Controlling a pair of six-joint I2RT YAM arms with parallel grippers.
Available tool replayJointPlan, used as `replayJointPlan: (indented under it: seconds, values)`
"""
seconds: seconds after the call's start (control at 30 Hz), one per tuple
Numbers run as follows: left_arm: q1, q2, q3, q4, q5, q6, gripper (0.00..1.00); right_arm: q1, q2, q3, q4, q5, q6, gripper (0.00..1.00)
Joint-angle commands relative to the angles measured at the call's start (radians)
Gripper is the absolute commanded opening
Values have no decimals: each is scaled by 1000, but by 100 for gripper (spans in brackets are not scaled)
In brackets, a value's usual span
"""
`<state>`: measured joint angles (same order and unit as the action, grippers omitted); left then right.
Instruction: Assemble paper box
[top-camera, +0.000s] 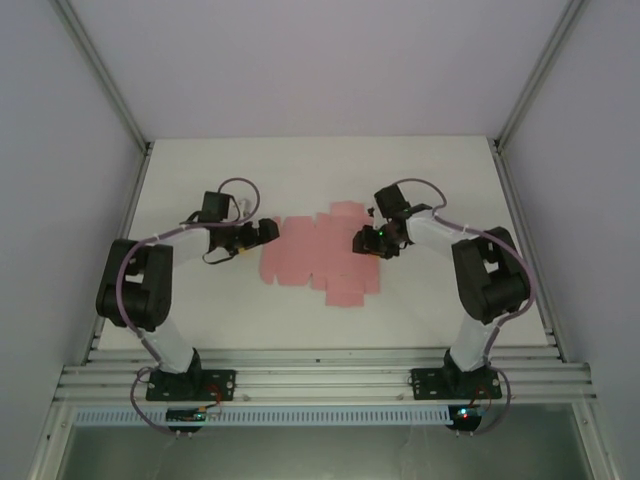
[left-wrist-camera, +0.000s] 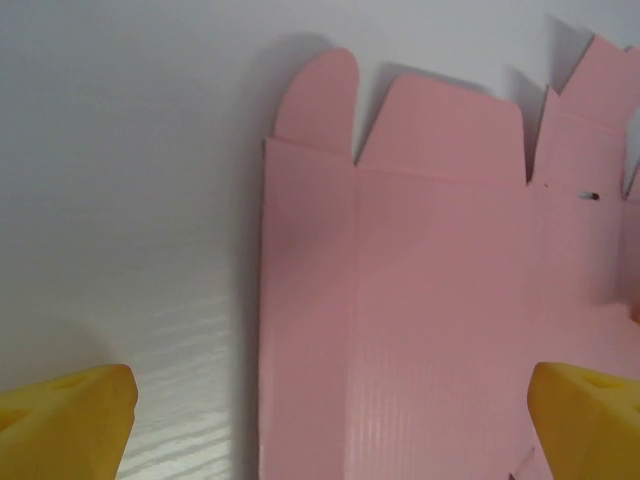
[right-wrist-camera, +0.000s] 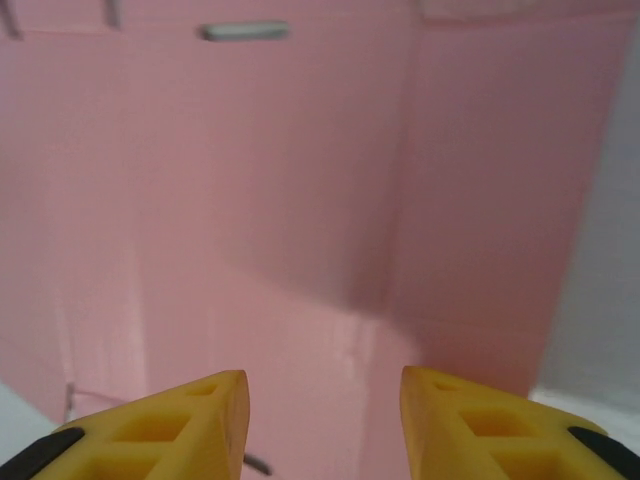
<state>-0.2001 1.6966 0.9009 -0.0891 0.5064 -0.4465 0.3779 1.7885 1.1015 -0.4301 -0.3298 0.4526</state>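
Paper box (top-camera: 320, 262): a flat die-cut sheet of thin pink card, unfolded, lying at the middle of the table (top-camera: 200, 300), well apart from all four edges. Judged as handled: very light, flexible, liable to slide on the smooth surface and to crease if pinched away from a score line. It lies flat, so a finger must get under an edge; the best holds are probably the free flaps and tabs at the perimeter, the near flap toward the near edge or the rounded tab (left-wrist-camera: 318, 95) at the left end.

Left gripper (top-camera: 268, 232): jaws fully spread, holding nothing, positioned at the left end of the sheet; its yellow fingers (left-wrist-camera: 80, 410) straddle the end panel.

Right gripper (top-camera: 362, 243): low over the right portion of the sheet, fingers (right-wrist-camera: 190, 410) partly apart with a narrower gap; nothing is seen between them. A slit (right-wrist-camera: 243, 31) lies beyond the tips.

Obstructions: none on the table around the sheet. The aluminium rails (top-camera: 320, 380) run along the near edge; the enclosure walls stand beyond the far edge.
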Motion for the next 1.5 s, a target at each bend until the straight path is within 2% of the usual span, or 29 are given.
replayJointPlan:
  seconds: [0.0, 0.07, 0.27, 0.4, 0.5, 0.63, 0.7, 0.87, 1.0, 1.13, 1.2, 1.3, 1.47]
  values:
    - [-14, 11, 33, -34, 99, 14, 100, -23, 42, -44, 4, -20, 17, 44]
    - [-23, 26, 35, -35, 125, 16, 100, -28, 63, -78, 51, -40, 36, 39]
    - [-47, 73, 38, -39, 190, 23, 100, -32, 77, -154, 116, -39, 57, 36]
    - [-62, 74, 30, 9, 249, 9, 94, -39, 72, -190, 159, -52, 70, 35]
    - [-65, 60, 23, 45, 259, -6, 80, -49, 70, -208, 183, -62, 71, 35]
    - [-65, 31, 12, 73, 241, -11, 49, -63, 58, -229, 217, -85, 72, 35]
    - [-65, 23, 11, 74, 241, -4, 37, -70, 46, -241, 238, -95, 73, 35]
    - [-67, 2, 8, 90, 238, 7, 0, -83, -12, -258, 287, -147, 46, 37]
    - [-67, -36, -6, 132, 259, 21, 0, -99, -101, -247, 293, -173, 29, 46]
    - [-69, -101, -21, 207, 329, 35, 0, -133, -232, -254, 343, -220, 30, 56]
    - [-71, -143, -31, 249, 351, 39, 0, -156, -301, -268, 373, -256, 28, 69]
    - [-77, -212, -52, 320, 397, 42, 0, -208, -391, -296, 418, -315, 18, 79]
    - [-103, -340, -82, 428, 465, 39, 0, -310, -480, -368, 531, -470, 23, 84]
